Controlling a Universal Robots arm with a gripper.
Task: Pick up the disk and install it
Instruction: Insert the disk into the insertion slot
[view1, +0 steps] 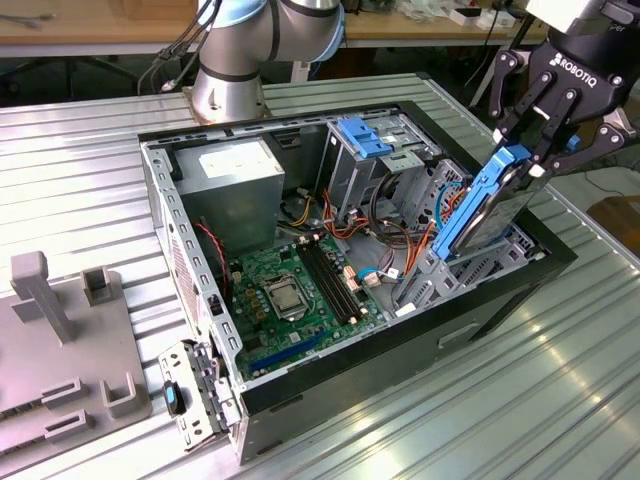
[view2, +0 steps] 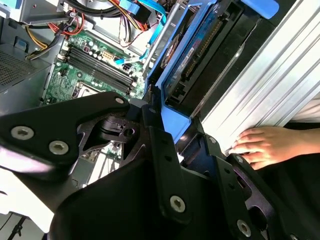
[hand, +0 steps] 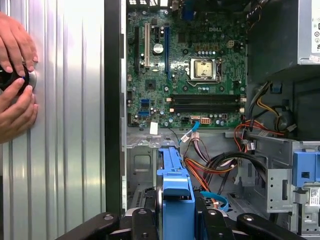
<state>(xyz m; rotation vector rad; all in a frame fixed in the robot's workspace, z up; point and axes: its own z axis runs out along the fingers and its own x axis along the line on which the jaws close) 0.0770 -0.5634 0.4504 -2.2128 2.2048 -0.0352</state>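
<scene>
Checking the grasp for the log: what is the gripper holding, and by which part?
The gripper holds the disk by its upper blue end.

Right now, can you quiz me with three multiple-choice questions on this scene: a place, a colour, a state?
1. Where is the disk?
A. Flat on the green board.
B. Held tilted at the open case's end on the exterior view's right.
C. On the grey stand outside.
2. What colour frames the disk?
A. Red.
B. Yellow.
C. Blue.
3. How is the hand?
A. Shut on the disk.
B. Open and empty.
C. Shut on a cable.
Answers: 1 B, the exterior view shows it slanting over the drive cage; 2 C, bright blue edges show in all views; 3 A, it pinches the disk's upper end.
</scene>
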